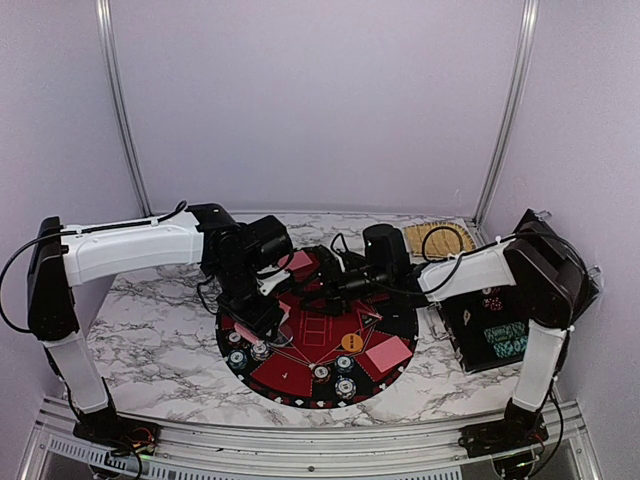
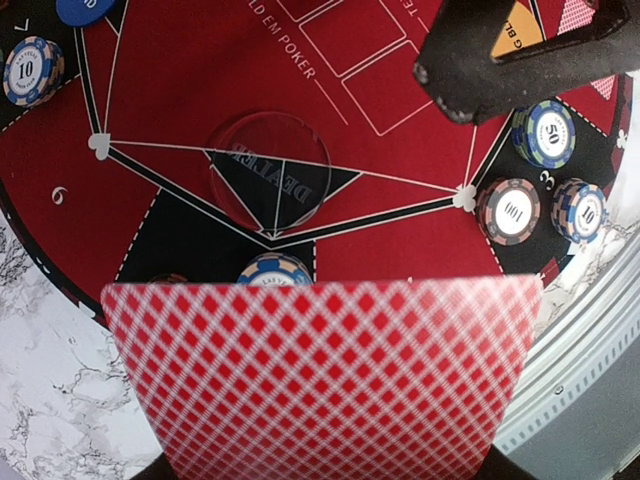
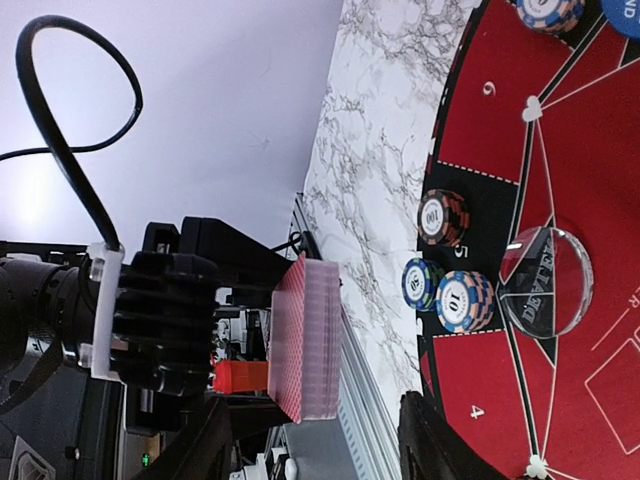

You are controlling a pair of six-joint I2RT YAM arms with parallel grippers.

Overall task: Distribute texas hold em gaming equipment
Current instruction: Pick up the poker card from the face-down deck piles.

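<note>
My left gripper (image 1: 262,322) is shut on a deck of red-backed playing cards (image 2: 320,380) and holds it above the near-left part of the round mat (image 1: 300,375). In the right wrist view the deck (image 3: 305,340) shows edge-on in my left gripper's fingers. My right gripper (image 1: 306,292) is open and empty over the mat's middle, close to the deck. A clear dealer button (image 2: 270,185) lies on the mat. Chip stacks (image 2: 508,210) stand around it. An orange button (image 1: 351,341) and a pink card (image 1: 389,353) lie on the mat's right.
A black case (image 1: 495,325) stands at the right of the marble table (image 1: 150,330). A woven yellow mat (image 1: 438,238) lies at the back right. Another card (image 1: 300,262) lies at the mat's far side. A metal rail (image 1: 300,440) runs along the near edge.
</note>
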